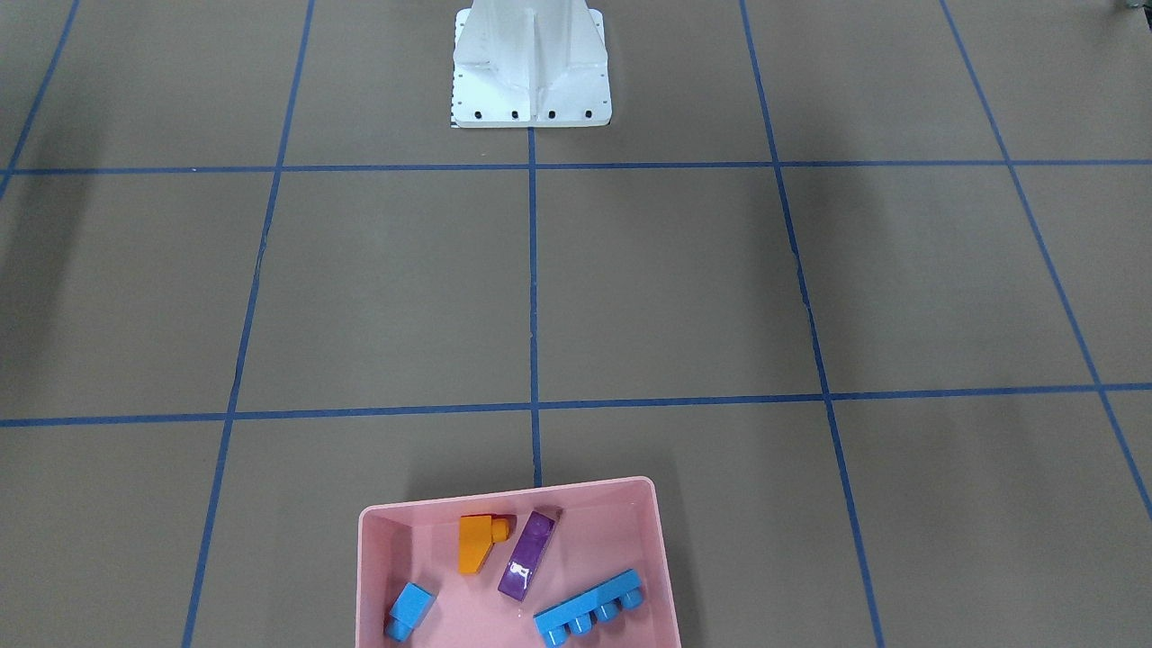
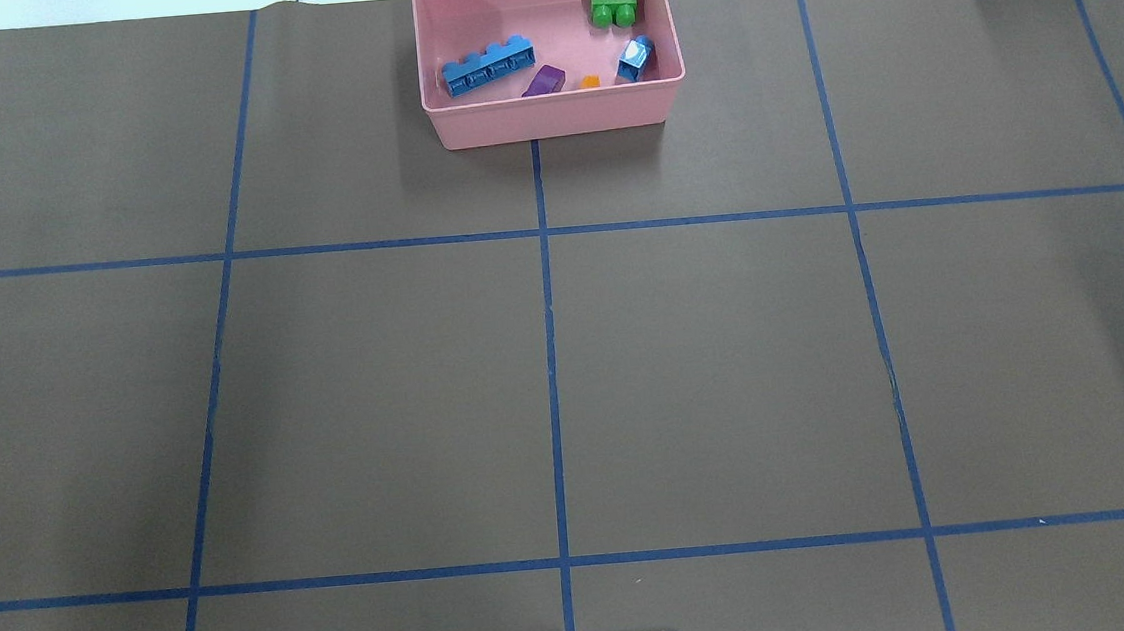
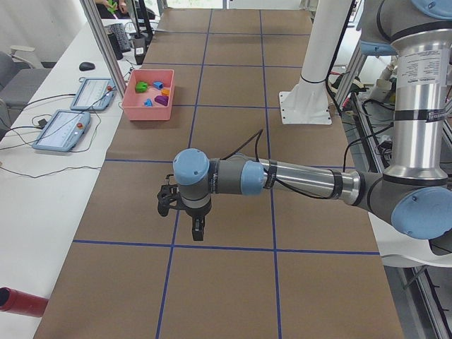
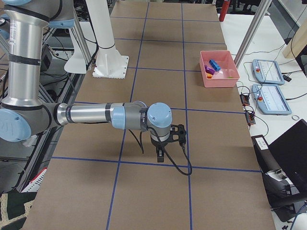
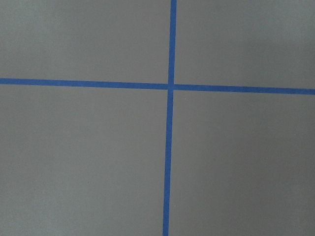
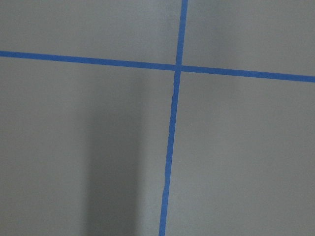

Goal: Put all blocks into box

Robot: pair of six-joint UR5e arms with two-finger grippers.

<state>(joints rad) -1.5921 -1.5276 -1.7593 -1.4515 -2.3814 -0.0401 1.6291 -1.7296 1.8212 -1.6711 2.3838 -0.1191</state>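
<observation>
The pink box (image 1: 661,540) stands at the table's far edge from the robot, on the centre line. Inside it lie an orange sloped block (image 1: 475,543), a purple sloped block (image 1: 528,558), a tiny blue cube (image 1: 410,610) and a long blue bar (image 1: 589,619). The overhead view also shows a green block (image 2: 613,0) in the box (image 2: 556,115). My left gripper (image 3: 197,227) hangs over bare table far from the box, and so does my right gripper (image 4: 159,155). Each shows only in a side view, so I cannot tell whether it is open or shut. Both wrist views show only tape lines.
The white robot base (image 1: 531,72) stands at the near middle of the table. Beside the box end, a side table carries tablets (image 3: 62,131) and cables. A red cylinder (image 3: 21,300) lies at that side table's corner. Blue tape lines grid the brown table.
</observation>
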